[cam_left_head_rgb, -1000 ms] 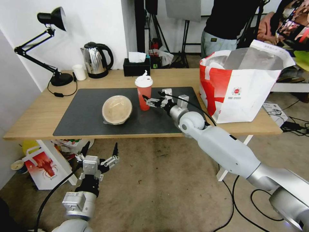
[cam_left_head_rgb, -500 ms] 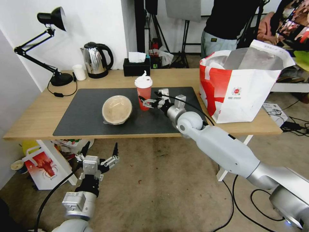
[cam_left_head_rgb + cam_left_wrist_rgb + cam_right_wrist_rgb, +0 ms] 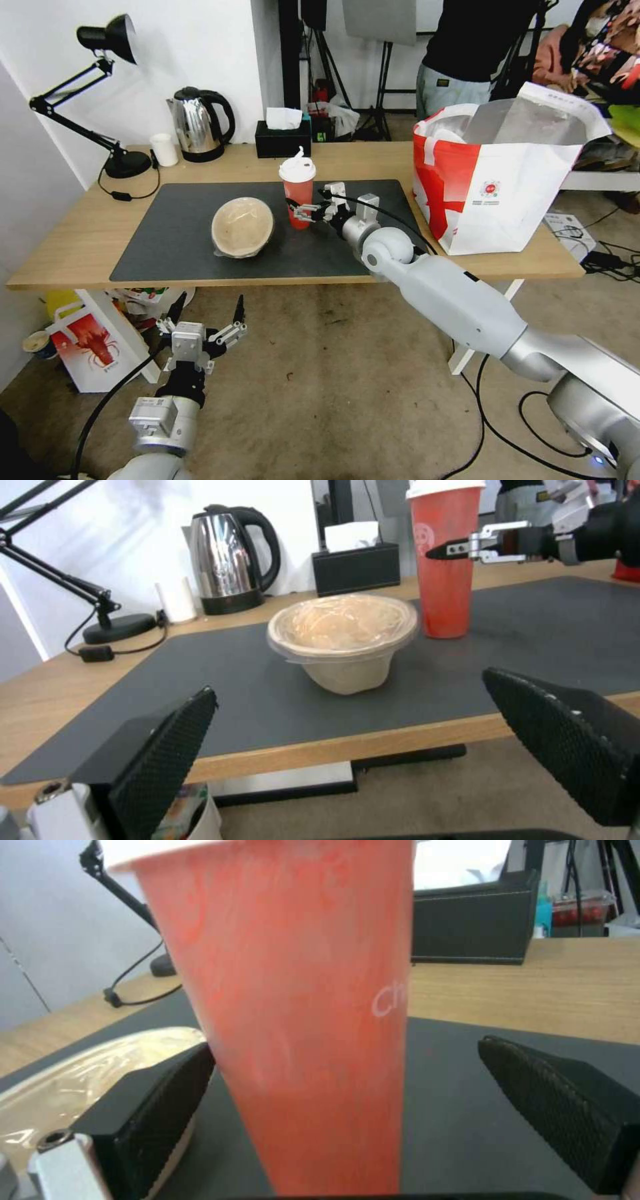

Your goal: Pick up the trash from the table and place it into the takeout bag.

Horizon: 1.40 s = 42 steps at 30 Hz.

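Note:
A red translucent cup (image 3: pixel 298 195) with a white lid stands upright on the dark mat (image 3: pixel 173 250) of the light-wood table (image 3: pixel 73 243). My right gripper (image 3: pixel 307 208) is open, its fingers on either side of the cup's lower half; the right wrist view has the cup (image 3: pixel 300 1030) between the two pads (image 3: pixel 560 1110). Left of the cup sits a beige bowl (image 3: pixel 243 227), film-covered (image 3: pixel 343 630). The takeout bag (image 3: pixel 507 200) stands open at the table's right end. My left gripper (image 3: pixel 203 320) hangs open below the table's front edge.
Along the table's back edge stand a steel kettle (image 3: pixel 200 123), a black tissue box (image 3: pixel 283 137), a small white cup (image 3: pixel 163 149) and a black desk lamp (image 3: pixel 127 160). A smaller white bag with a crayfish picture (image 3: pixel 90 343) stands on the floor. Cables (image 3: pixel 507 413) trail at right.
My right gripper has slid left along the mat, so its open fingers now straddle the red cup. The left arm, the bowl and the bag have not moved.

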Motion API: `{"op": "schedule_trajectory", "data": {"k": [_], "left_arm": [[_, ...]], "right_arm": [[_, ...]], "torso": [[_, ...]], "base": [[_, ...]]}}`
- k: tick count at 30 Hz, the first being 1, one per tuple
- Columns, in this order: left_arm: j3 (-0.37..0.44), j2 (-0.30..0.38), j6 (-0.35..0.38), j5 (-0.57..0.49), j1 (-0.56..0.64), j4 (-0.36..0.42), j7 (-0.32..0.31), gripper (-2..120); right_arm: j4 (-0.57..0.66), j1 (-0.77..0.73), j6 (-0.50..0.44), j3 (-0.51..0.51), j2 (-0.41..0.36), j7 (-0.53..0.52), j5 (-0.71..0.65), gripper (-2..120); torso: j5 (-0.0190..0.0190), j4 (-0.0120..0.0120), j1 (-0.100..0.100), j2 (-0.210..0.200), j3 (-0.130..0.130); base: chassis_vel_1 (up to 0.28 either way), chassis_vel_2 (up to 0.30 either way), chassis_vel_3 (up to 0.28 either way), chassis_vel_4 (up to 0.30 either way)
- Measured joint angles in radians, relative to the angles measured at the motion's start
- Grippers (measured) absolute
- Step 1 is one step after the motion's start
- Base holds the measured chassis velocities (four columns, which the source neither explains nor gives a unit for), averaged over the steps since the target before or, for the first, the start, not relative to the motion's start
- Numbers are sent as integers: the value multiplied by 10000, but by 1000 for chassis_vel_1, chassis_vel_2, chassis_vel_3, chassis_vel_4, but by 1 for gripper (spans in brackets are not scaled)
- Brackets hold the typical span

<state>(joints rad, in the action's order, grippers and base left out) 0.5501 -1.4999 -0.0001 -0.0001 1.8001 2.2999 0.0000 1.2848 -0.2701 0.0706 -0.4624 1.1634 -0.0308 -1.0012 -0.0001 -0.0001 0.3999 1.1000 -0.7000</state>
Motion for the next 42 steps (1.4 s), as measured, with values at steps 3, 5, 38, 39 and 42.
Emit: {"op": "schedule_trajectory", "data": {"k": [3,5,38,39,42], "left_arm": [[0,0,0,0,0,0,0,100],[0,0,0,0,0,0,0,100],[0,0,0,0,0,0,0,100],[0,0,0,0,0,0,0,100],[0,0,0,0,0,0,0,100]], "right_arm": [[-233,120,-11,-49,112,50,-1,100],[-359,164,-38,-62,202,65,-1,100],[137,-102,-459,-5,-37,327,-207,28],[137,-102,-459,-5,-37,327,-207,28],[537,-61,-460,70,-243,186,-280,20]], "torso": [[0,1,0,0,0],[0,1,0,0,0],[1,2,1,0,0],[1,2,1,0,0],[2,1,1,-1,0]], "base": [[0,0,0,0],[0,0,0,0],[0,0,0,0],[0,0,0,0],[0,0,0,0]]}}
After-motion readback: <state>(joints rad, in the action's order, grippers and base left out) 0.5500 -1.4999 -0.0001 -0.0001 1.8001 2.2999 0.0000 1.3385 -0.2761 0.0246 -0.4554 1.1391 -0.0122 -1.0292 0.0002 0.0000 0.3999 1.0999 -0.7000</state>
